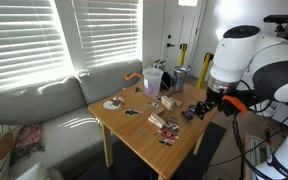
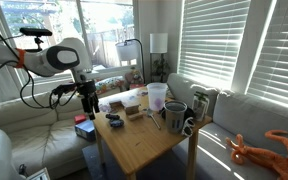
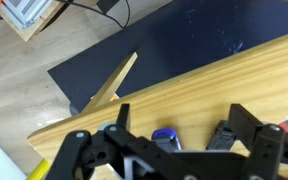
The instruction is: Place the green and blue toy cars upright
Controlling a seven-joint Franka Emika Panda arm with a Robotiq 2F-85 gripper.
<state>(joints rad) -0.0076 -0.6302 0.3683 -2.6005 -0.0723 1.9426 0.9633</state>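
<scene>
Wide-spread gripper (image 3: 181,125) holds nothing, hovers low at the desk (image 3: 214,80) edge. Between its fingers lies the blue toy car (image 3: 164,137); dark lump just beside, probably the green toy car (image 3: 222,137), pose unclear.

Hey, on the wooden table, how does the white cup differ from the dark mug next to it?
Colour: the white cup is pale and bright, while the dark mug is grey-black. Place: in an exterior view the white cup stands farther back, toward the window, and the dark mug stands nearer the camera. Both stand upright on the wooden table, close together.
</scene>
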